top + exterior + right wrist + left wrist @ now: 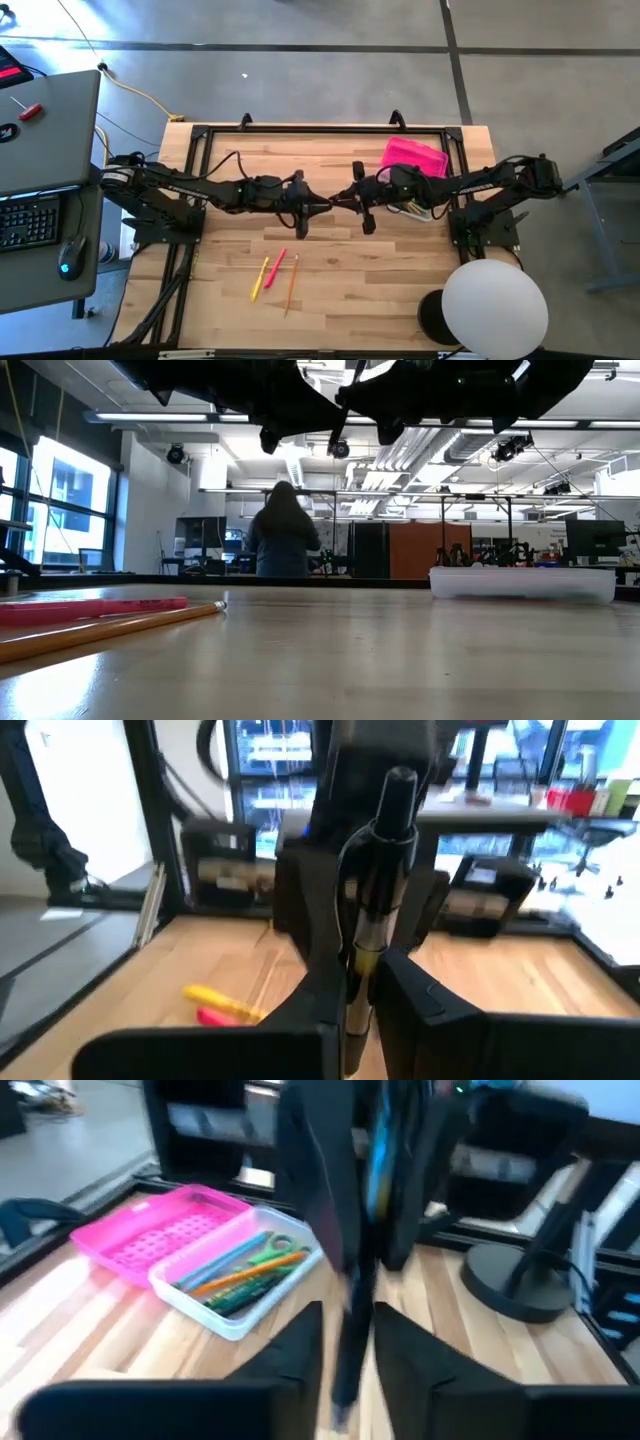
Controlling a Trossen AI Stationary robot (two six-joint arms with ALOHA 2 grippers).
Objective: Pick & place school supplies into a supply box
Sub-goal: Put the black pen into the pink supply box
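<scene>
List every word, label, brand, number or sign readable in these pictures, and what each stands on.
None can be read.
Keyboard: key markings too small.
Red things on the grey desk: any print too small.
Screens in the room behind the table: blurred.
Pink-lidded supply box, its pens, pencils on the table: no lettering visible.

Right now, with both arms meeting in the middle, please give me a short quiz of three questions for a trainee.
1. True or false: the box is shut, with its lid on top.
2. What does the right gripper hold? A: a dark pen. B: scissors. C: a ruler.
3. How many pencils lie loose on the table?

Key:
1. False: the lid lies open beside it.
2. A.
3. Three: yellow, pink, orange.
</scene>
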